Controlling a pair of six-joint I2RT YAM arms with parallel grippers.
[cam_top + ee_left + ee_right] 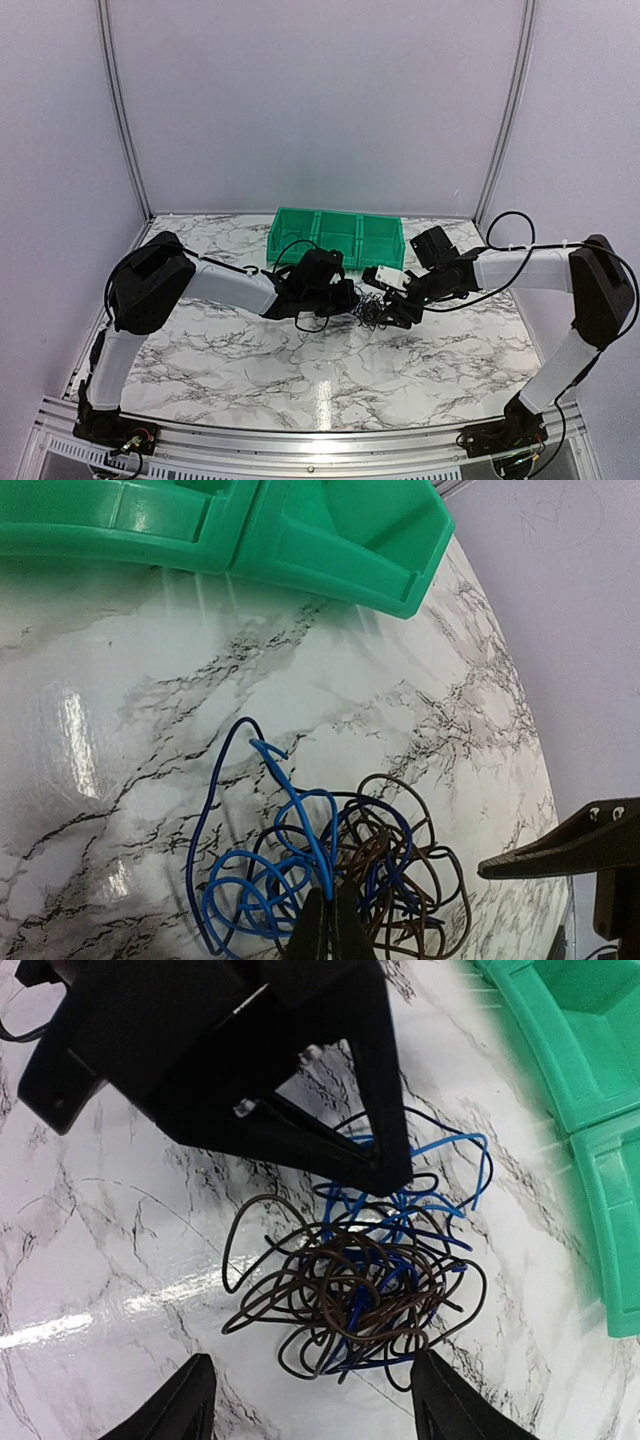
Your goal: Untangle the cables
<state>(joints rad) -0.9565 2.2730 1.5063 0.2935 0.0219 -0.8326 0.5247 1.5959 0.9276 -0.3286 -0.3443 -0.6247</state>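
Observation:
The cables (373, 312) form one small knotted clump of blue, dark blue and brown-black wires on the marble table, between the two grippers. My left gripper (328, 920) is shut on a light blue cable (300, 820) at the left edge of the clump. My right gripper (312, 1400) is open, its fingers (180, 1405) spread wide on either side of the brown side of the clump (355, 1295), without touching it. In the right wrist view the left gripper's black body (260, 1070) hides the far part of the clump.
A green bin (336, 238) with compartments stands just behind the clump; it also shows in the left wrist view (330, 535) and the right wrist view (590, 1090). Both arms meet at the table's middle (330, 385).

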